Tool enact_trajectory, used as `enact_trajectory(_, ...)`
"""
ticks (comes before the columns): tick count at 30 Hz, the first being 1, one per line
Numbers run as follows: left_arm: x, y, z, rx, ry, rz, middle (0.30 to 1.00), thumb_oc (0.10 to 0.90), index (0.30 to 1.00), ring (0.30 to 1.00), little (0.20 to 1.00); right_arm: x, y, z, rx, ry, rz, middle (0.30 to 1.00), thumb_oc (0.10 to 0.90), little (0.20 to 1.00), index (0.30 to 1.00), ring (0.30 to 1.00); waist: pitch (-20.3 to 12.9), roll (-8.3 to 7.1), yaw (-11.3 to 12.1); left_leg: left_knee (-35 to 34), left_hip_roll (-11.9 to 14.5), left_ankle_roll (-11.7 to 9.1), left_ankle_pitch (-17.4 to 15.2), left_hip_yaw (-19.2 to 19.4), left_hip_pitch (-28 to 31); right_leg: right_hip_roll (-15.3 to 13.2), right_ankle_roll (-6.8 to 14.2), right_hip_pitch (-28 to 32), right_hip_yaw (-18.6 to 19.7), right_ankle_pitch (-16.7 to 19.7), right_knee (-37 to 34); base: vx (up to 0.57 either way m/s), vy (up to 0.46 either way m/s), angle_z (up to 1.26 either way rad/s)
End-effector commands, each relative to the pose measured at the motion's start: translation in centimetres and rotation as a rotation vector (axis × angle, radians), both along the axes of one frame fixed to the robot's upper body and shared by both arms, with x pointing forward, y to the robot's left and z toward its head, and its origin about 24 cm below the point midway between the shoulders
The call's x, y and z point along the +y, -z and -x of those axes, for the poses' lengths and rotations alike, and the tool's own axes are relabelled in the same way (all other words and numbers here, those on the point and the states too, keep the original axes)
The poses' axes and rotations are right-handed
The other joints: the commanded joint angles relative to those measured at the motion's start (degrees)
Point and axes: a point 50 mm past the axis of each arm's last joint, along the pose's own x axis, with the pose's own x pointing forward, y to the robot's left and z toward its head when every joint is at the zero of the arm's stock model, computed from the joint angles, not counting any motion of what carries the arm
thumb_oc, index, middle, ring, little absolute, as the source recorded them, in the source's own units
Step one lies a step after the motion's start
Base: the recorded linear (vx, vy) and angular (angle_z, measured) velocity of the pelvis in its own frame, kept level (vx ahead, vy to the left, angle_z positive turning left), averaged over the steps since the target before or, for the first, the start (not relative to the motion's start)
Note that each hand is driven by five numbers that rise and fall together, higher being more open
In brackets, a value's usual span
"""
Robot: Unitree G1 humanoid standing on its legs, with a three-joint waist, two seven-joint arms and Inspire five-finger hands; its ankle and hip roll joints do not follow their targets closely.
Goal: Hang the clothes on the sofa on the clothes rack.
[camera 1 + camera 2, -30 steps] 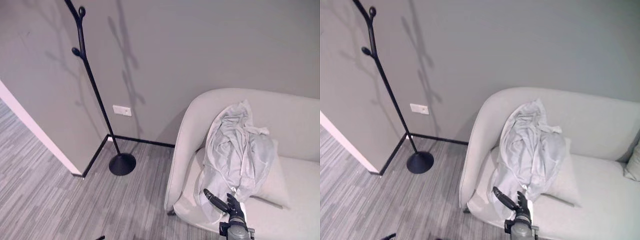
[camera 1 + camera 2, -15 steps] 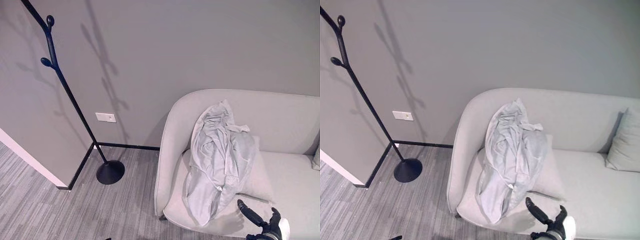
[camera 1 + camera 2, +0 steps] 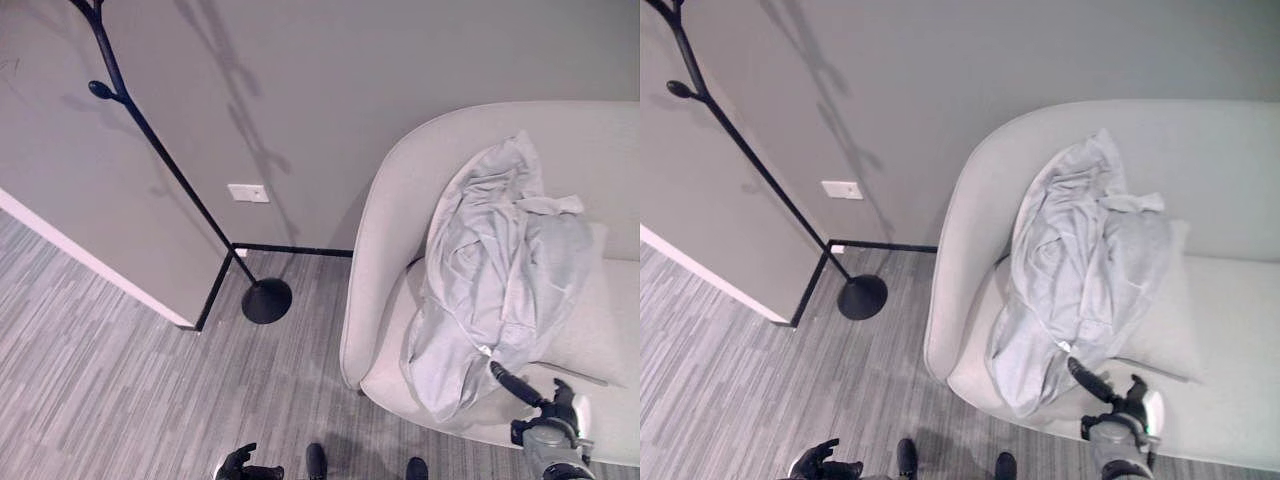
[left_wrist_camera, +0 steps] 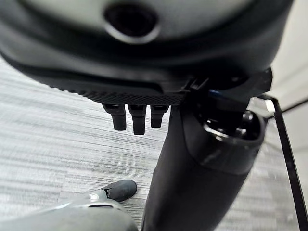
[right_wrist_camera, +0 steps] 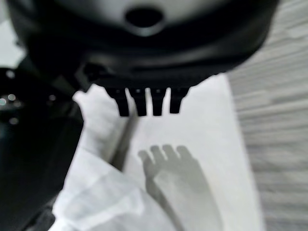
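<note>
Your right hand [image 3: 545, 405] hovers with fingers straight, just below the shirt [image 3: 500, 270] on the sofa [image 3: 385, 250]; your left hand [image 3: 240, 464] hangs relaxed.

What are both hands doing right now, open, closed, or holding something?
Left hand: low near the floor, fingers cannot be told.
Right hand: open, holding nothing, by the grey garment.

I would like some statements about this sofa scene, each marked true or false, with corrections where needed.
1. The crumpled pale grey garment lies on the light grey sofa. True.
2. The garment hangs on the black metal clothes rack. False: the rack is bare.
3. The right hand is at the garment's lower edge, fingers straight. True.
4. The rack stands on the sofa seat. False: it stands on the grey striped floor.
</note>
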Motion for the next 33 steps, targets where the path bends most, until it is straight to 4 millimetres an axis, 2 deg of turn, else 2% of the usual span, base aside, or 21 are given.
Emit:
enact_trajectory(1,0.7,-0.5,-1.7,-0.054,0.015,-0.044,0.9,0.8,0.9,0.9,0.9,-1.1,-4.8,-4.0,-0.227,-0.004,0.127,0.9,0.8,0.9,0.9,0.9,2.1,-3.79,0.3,0.3,1.3,-1.1,-4.4,-1.1,-0.4,-2.0,1.2,0.8,0.2,-3.5,0.8,-0.04,-0.028,0.01)
enact_trajectory(4,0.7,-0.6,-2.2,-0.07,0.002,-0.036,0.9,0.8,0.9,0.9,0.9,-0.6,-5.3,-5.2,-0.258,-0.037,0.096,0.9,0.8,0.9,0.9,0.9,2.9,-3.68,0.4,0.3,1.4,-1.2,-4.0,-1.2,-1.3,-2.0,1.1,-0.1,0.4,-3.2,0.8,-0.04,-0.02,-0.01)
enact_trajectory(5,0.6,-0.8,-2.7,-0.085,-0.015,-0.02,0.9,0.8,0.9,0.9,0.9,0.6,-4.8,-6.3,-0.28,-0.077,-0.006,0.9,0.8,0.9,0.9,0.9,3.9,-3.72,0.5,0.3,1.5,-1.3,-3.6,-1.4,-2.4,-1.9,1.0,-1.4,0.5,-2.8,0.8,-0.06,-0.031,-0.01)
enact_trajectory(6,0.6,-0.8,-2.8,-0.085,-0.016,-0.019,0.9,0.8,0.9,0.9,0.9,0.6,-4.8,-6.3,-0.281,-0.078,-0.007,0.9,0.8,0.9,0.9,0.9,3.9,-3.72,0.5,0.3,1.5,-1.3,-3.6,-1.4,-2.5,-1.9,1.0,-1.4,0.5,-2.8,0.8,-0.06,-0.025,-0.06)
enact_trajectory(8,0.3,-0.9,-3.3,-0.102,0.002,-0.012,0.9,0.8,0.9,0.9,0.9,2.3,-5.0,-8.1,-0.324,-0.131,-0.09,0.9,0.8,0.9,0.9,0.9,5.0,-3.68,0.8,0.3,1.4,-1.3,-3.1,-1.6,-3.8,-1.9,1.0,-2.7,0.6,-2.3,0.8,-0.04,-0.004,-0.02)
enact_trajectory(9,0.3,-0.9,-3.3,-0.102,0.001,-0.012,0.9,0.8,0.9,0.9,0.9,2.3,-5.1,-8.2,-0.325,-0.131,-0.09,0.9,0.8,0.9,0.9,0.9,5.0,-3.68,0.8,0.3,1.4,-1.3,-3.1,-1.6,-3.8,-1.9,0.9,-2.7,0.6,-2.3,0.8,-0.04,0.001,-0.02)
enact_trajectory(11,0.1,-1.1,-3.9,-0.127,0.01,-0.006,0.9,0.8,0.9,0.9,0.9,4.3,-5.5,-9.9,-0.345,-0.193,-0.125,0.9,0.8,0.9,0.9,0.9,5.9,-3.61,1.3,0.3,1.3,-1.3,-2.8,-1.8,-5.0,-1.9,0.9,-3.9,0.7,-1.8,0.8,-0.02,0.015,-0.06)
enact_trajectory(12,0.1,-1.1,-3.9,-0.127,0.01,-0.006,0.9,0.8,0.9,0.9,0.9,4.3,-5.5,-10.0,-0.345,-0.194,-0.125,0.9,0.8,0.9,0.9,0.9,5.9,-3.62,1.3,0.3,1.3,-1.3,-2.7,-1.8,-5.1,-1.9,0.9,-3.9,0.7,-1.8,0.8,-0.01,0.039,0.02)
enact_trajectory(13,0.1,-1.2,-4.2,-0.137,0.008,-0.001,0.9,0.8,0.9,0.9,0.9,5.4,-5.9,-11.0,-0.357,-0.232,-0.143,0.9,0.8,0.9,0.9,0.9,6.3,-3.5,1.6,0.3,1.2,-1.3,-2.6,-2.0,-5.7,-2.1,0.8,-4.4,0.5,-1.7,0.8,0.0,0.038,0.06)
enact_trajectory(15,0.1,-1.3,-4.3,-0.14,-0.002,0.0,0.9,0.8,0.9,0.9,0.9,6.4,-6.2,-11.8,-0.375,-0.252,-0.163,0.9,0.8,0.9,0.9,0.9,6.7,-3.45,1.9,0.3,1.1,-1.3,-2.5,-2.2,-6.3,-2.1,0.8,-4.9,0.3,-1.5,0.8,0.0,0.025,0.01)
enact_trajectory(17,0.1,-1.3,-4.4,-0.142,-0.006,-0.001,0.9,0.8,0.9,0.9,0.9,7.0,-6.4,-12.3,-0.385,-0.264,-0.173,0.9,0.8,0.9,0.9,0.9,6.9,-3.51,2.1,0.3,1.0,-1.3,-2.4,-2.4,-6.7,-2.1,0.8,-5.1,0.2,-1.5,0.8,0.0,0.018,0.0)
enact_trajectory(18,0.2,-1.5,-4.9,-0.157,-0.012,-0.006,0.9,0.8,0.9,0.9,0.9,7.6,-7.1,-13.1,-0.415,-0.27,-0.193,0.9,0.8,0.9,0.9,0.9,7.6,-3.32,2.6,0.3,0.9,-1.3,-2.2,-2.9,-7.6,-2.2,0.8,-5.8,0.0,-1.3,0.8,0.01,0.037,0.01)
enact_trajectory(21,0.2,-1.7,-5.5,-0.172,-0.006,-0.013,0.9,0.8,0.9,0.9,0.9,7.7,-8.1,-14.0,-0.456,-0.25,-0.218,0.9,0.8,0.9,0.9,0.9,8.1,-3.13,3.2,0.3,0.7,-1.2,-2.0,-3.3,-8.6,-2.3,0.9,-6.6,-0.1,-1.1,0.8,0.0,0.027,0.0)
enact_trajectory(24,0.1,-2.0,-6.1,-0.19,0.029,-0.032,0.9,0.8,0.9,0.9,0.9,8.7,-9.0,-15.0,-0.486,-0.258,-0.233,0.9,0.8,0.9,0.9,0.9,8.7,-3.11,3.5,0.3,0.4,-1.1,-1.9,-3.7,-9.4,-2.4,0.9,-7.4,0.0,-0.8,0.8,0.03,0.05,0.08)
enact_trajectory(25,0.0,-2.1,-6.4,-0.193,0.034,-0.036,0.9,0.8,0.9,0.9,0.9,9.3,-9.0,-15.2,-0.496,-0.261,-0.24,0.9,0.8,0.9,0.9,0.9,8.9,-3.19,3.4,0.3,0.4,-1.0,-1.8,-3.8,-9.7,-2.4,0.9,-7.5,0.0,-0.7,0.8,0.05,0.05,0.13)
enact_trajectory(27,-0.4,-2.1,-6.7,-0.192,0.083,-0.079,0.9,0.8,0.9,0.9,0.9,12.8,-8.7,-15.1,-0.564,-0.299,-0.248,0.9,0.8,0.9,0.9,0.9,9.6,-3.72,2.8,0.3,0.3,-0.9,-2.0,-3.9,-9.9,-2.4,0.8,-7.6,0.2,-0.9,0.8,0.06,0.037,0.12)
enact_trajectory(28,-0.4,-2.1,-6.6,-0.192,0.083,-0.08,0.9,0.8,0.9,0.9,0.9,12.8,-8.7,-15.1,-0.564,-0.299,-0.248,0.9,0.8,0.9,0.9,0.9,9.4,-3.72,2.8,0.3,0.3,-0.8,-1.9,-3.9,-10.1,-2.4,0.8,-7.7,0.1,-0.8,0.8,0.05,0.017,0.04)
enact_trajectory(29,-0.9,-2.2,-6.7,-0.195,0.117,-0.096,0.9,0.8,0.9,0.9,0.9,14.6,-8.4,-14.2,-0.605,-0.342,-0.241,0.9,0.8,0.9,0.9,0.9,9.3,-4.0,2.2,0.3,0.3,-0.7,-2.2,-3.9,-10.2,-2.4,0.8,-7.9,0.2,-0.8,0.8,0.0,0.0,0.0)
enact_trajectory(30,-1.3,-2.2,-6.8,-0.2,0.14,-0.105,0.9,0.8,0.9,0.9,0.9,14.9,-8.2,-13.5,-0.612,-0.349,-0.218,0.9,0.8,0.9,0.9,0.9,9.3,-4.13,1.9,0.3,0.3,-0.6,-2.3,-3.8,-10.4,-2.4,0.8,-7.9,0.1,-0.9,0.8,0.04,0.018,-0.01)
enact_trajectory(33,-2.1,-2.2,-6.9,-0.212,0.247,-0.154,0.9,0.8,0.9,0.9,0.9,14.0,-7.1,-11.6,-0.59,-0.3,-0.158,0.9,0.8,0.9,0.9,0.9,9.0,-4.24,1.2,0.3,0.1,-0.4,-2.6,-4.0,-10.5,-2.7,0.9,-7.9,-0.1,-1.1,0.8,0.0,0.0,0.0)
